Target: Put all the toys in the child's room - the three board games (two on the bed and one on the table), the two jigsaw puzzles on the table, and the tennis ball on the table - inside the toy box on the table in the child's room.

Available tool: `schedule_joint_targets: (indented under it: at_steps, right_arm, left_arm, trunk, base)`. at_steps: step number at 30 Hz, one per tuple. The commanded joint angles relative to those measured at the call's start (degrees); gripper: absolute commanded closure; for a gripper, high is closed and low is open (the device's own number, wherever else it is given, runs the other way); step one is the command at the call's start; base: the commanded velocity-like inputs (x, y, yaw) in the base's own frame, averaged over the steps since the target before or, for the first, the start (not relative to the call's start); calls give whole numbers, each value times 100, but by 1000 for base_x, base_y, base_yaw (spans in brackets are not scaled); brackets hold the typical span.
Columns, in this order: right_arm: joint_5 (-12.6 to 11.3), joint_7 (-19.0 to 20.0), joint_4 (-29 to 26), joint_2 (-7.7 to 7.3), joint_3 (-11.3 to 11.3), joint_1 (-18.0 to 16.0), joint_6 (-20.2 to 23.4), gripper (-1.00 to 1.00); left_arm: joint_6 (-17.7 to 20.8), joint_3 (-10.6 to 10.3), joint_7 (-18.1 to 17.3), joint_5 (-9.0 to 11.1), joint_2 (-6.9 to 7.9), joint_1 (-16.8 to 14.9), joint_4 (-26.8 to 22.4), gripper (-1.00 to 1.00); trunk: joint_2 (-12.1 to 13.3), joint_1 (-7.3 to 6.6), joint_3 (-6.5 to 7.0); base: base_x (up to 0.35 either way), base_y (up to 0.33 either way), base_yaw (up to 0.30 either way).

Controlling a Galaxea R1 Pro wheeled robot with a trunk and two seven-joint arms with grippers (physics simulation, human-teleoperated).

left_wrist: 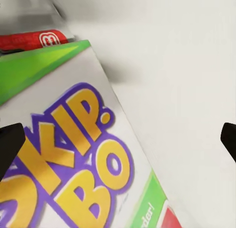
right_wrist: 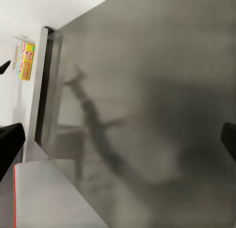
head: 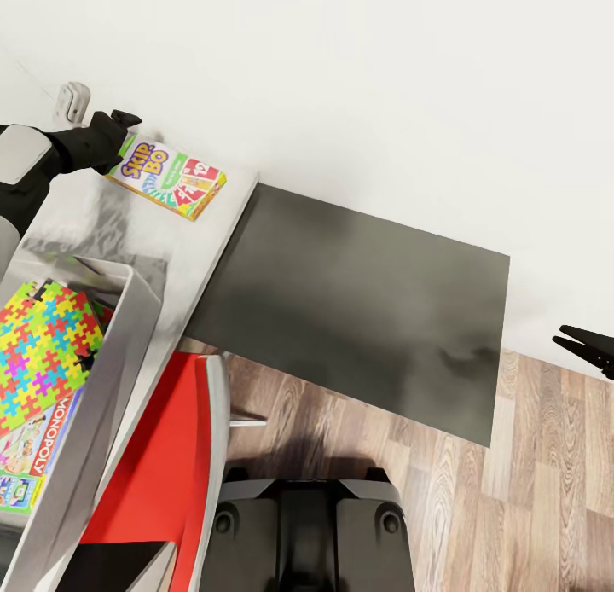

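Head view finds the left arm's black two-fingered tool (head: pixel 119 136) reaching to the far end of the pale grey counter (head: pixel 85 221), its tips at the near corner of the flat yellow-green-red Skip-Bo game box (head: pixel 168 178). From here I cannot tell whether the fingers touch the box. In the left wrist view the fingers (left_wrist: pixel 10 149) stand spread wide at either edge, with the box's printed lid (left_wrist: pixel 73 159) lying under and between them, nothing pinched. The box rests flat on the pale counter top, close to the white wall (head: pixel 358 72), well apart from the bin.

Nearer the robot, the shallow light grey toy box (head: pixel 111 353) sits on the same counter. Inside it lies a multicoloured jigsaw sheet (head: pixel 43 353) of yellow, pink, blue and green pieces, and beside that the green-white-red Monopoly box (head: pixel 34 451).

Further right, the dark grey counter section (head: pixel 358 310) meets the pale one. A red chair seat (head: pixel 162 473) is tucked under the counter edge, over the wooden plank floor (head: pixel 512 490).

The right arm's black tool (head: pixel 588 346) hangs out beyond the dark section, over the floor, fingers (right_wrist: pixel 10 144) parted and holding nothing.
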Motion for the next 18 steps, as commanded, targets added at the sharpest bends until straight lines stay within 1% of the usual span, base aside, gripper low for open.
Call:
schedule_joint_targets:
  at_steps: [1,18]
  right_arm:
    - [-1,12,2,-1,-2,-5,28,-100]
    - [-1,12,2,-1,-2,-5,33,-100]
  left_arm:
    - [8,-30,30,54,6,-4,-6,-100]
    - [9,-11,36,58,13,-4,-2,-100]
  trunk:
    - [-9,3,-6]
    - [-9,3,-5]
  base:
    - [0,0,-11]
    - [0,0,-4]
